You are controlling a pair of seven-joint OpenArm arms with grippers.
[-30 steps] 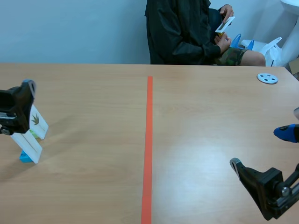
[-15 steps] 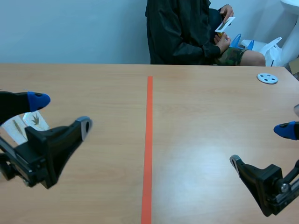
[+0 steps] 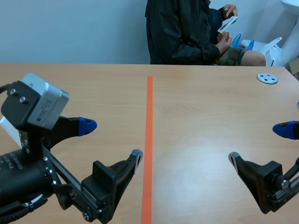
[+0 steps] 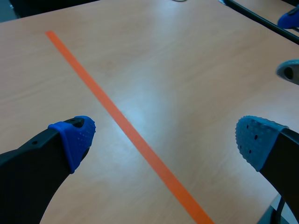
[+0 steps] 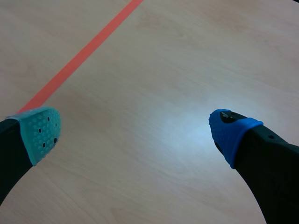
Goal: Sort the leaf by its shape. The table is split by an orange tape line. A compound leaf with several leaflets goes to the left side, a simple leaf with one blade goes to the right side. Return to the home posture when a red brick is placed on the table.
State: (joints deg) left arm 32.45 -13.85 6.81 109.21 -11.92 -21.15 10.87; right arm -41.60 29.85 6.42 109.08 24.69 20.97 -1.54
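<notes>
Leaf card [image 3: 10, 130] shows only as a small white corner at the far left of the tabletop [image 3: 210, 107], on the left side of the orange tape line [image 3: 149, 121]; the left arm stands in front of it, so the leaf picture cannot be seen; no hand holds it.

The left hand [image 3: 112, 140] is released; its two fingers are spread wide with nothing between them; it hangs low over the left side, with one fingertip close to the tape line; a silver camera box [image 3: 39, 105] sits on top of this arm; from the left wrist, the left hand [image 4: 166, 140] has a blue pad on each finger, and the tape line runs slanting across the wood under and ahead of it; the tips of the other arm's fingers peek in far ahead.

The right hand [image 3: 259, 144] is released too, fingers wide apart and holding nothing; it hangs low over the right side, well apart from the tape line; from the right wrist, the right hand [image 5: 135, 132] has one pale green pad and one blue pad, with bare wood between them.

A grey round disc [image 3: 267, 78] lies on the far right of the tabletop; a person [image 3: 180, 32] in a dark jacket sits across it, holding a small white card [image 3: 227, 23] in both hands.
</notes>
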